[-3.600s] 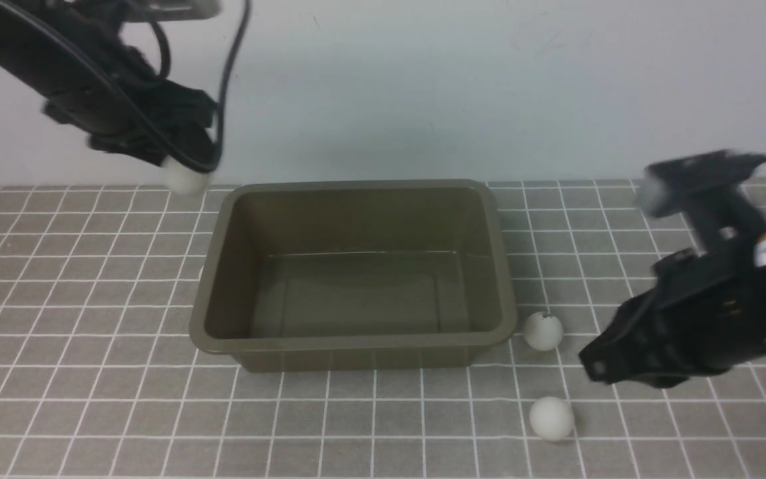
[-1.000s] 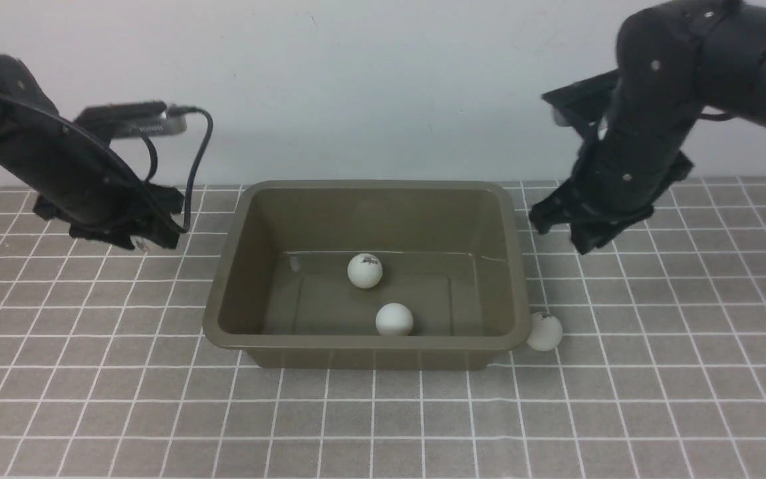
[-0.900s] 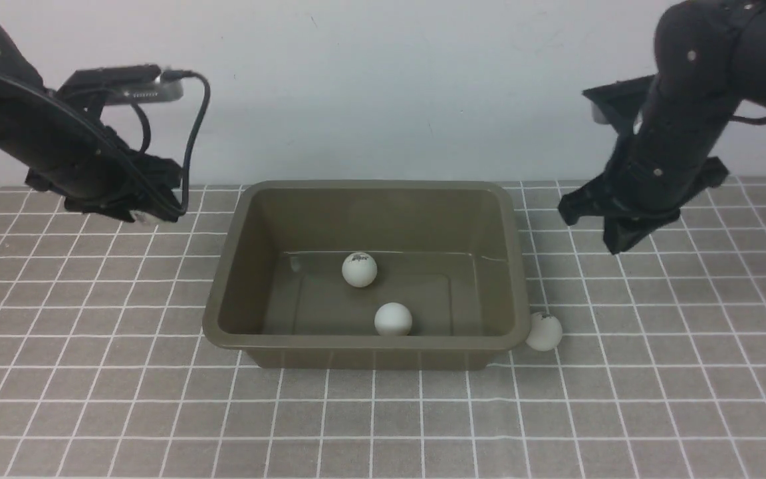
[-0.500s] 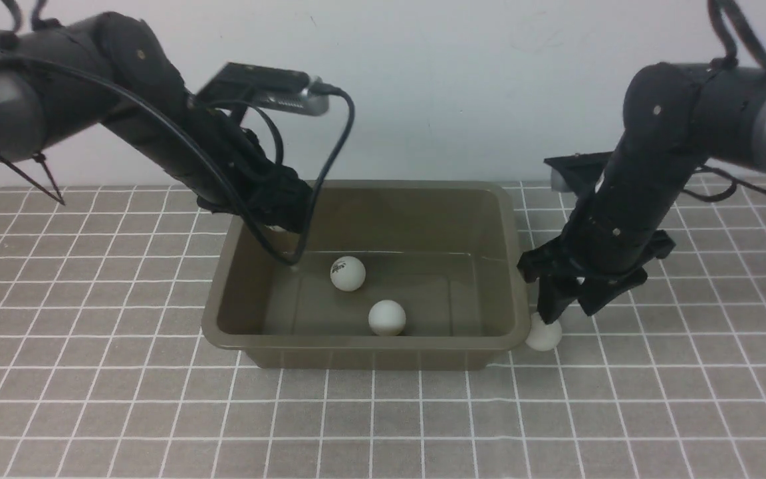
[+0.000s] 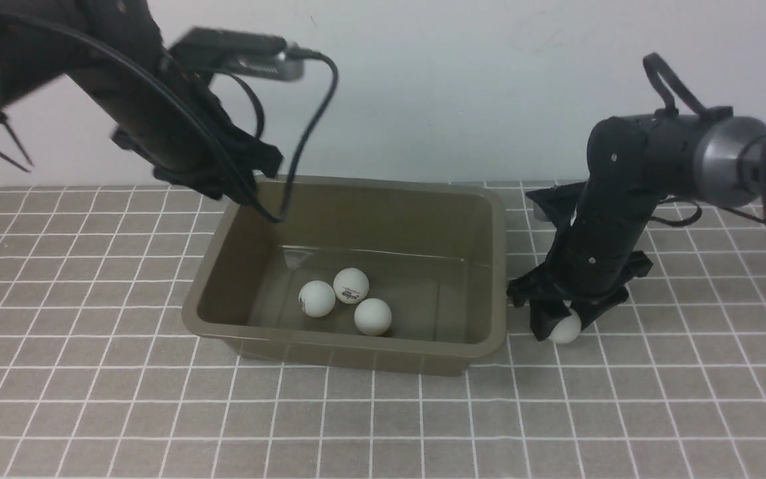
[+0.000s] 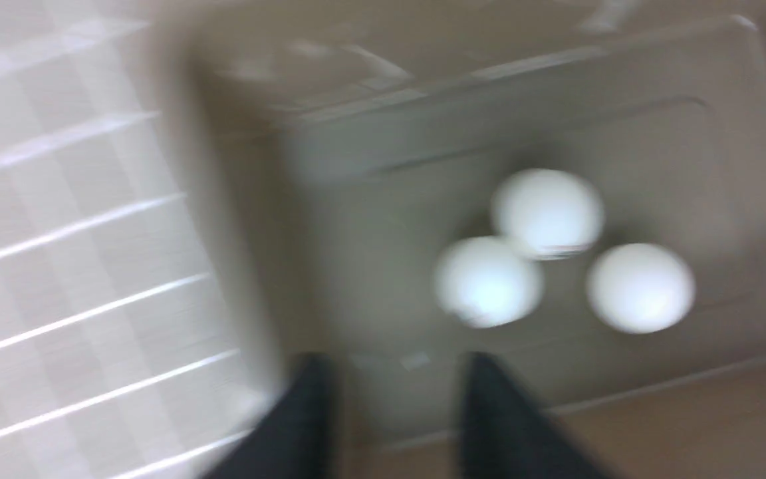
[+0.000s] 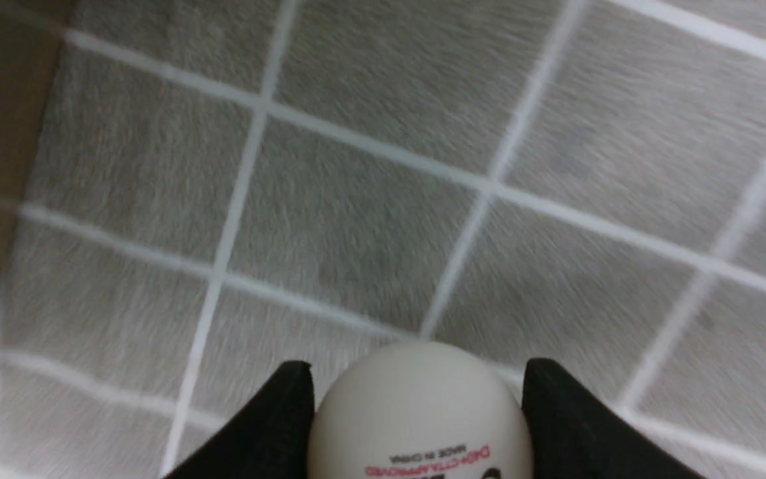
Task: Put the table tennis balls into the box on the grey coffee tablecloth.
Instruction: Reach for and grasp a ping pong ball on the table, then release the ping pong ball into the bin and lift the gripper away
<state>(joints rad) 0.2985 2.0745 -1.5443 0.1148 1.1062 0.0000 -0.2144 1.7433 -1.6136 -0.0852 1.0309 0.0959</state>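
since earlier frame: right gripper [image 7: 419, 366] lowered, now clenched on loose ball [image 5: 565, 328], right of centre, just beside box [image 5: 389, 219] | left gripper [image 6: 393, 362] released, empty, upper left over box corner | three balls [image 5: 350, 287] in box, one added

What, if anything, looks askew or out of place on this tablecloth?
The box sits askew: its rim runs slanted against the grid lines of the tablecloth. One ball is outside it, beside its right wall, between the jaws of the right gripper.
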